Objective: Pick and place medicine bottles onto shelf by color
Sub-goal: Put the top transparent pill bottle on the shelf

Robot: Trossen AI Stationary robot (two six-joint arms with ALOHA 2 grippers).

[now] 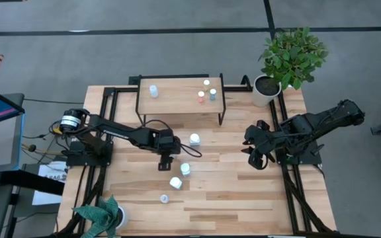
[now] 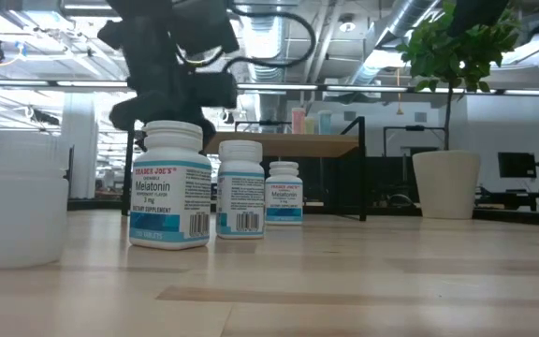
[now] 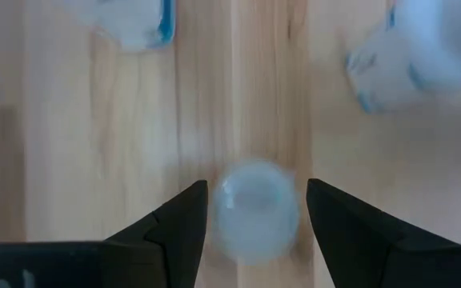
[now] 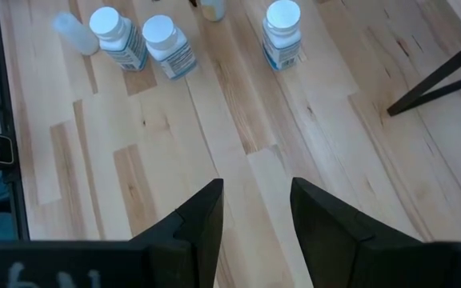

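Nearest the front edge of the wooden plank tabletop (image 1: 243,198) stands a small plain white plastic bottle (image 1: 165,198), with bare boards around it. Behind it, three white blue-labelled medicine bottles (image 1: 176,182) stand close together. The left gripper (image 1: 166,162) hangs beside them, fingers apart around a small pale bottle (image 3: 253,210), not touching it. The right gripper (image 1: 255,160) hovers half open, holding nothing, over free wood. Farthest, the low light-wood shelf (image 1: 177,99) on black legs carries four bottles.

Blurred: pale bottle (image 3: 252,210) between left gripper (image 3: 256,232) fingers, contact not determinable | Cut off: two bluish bottles (image 3: 134,20) at left wrist frame edge | Too small: labels on shelf (image 1: 177,99) bottles (image 1: 206,92), unreadable
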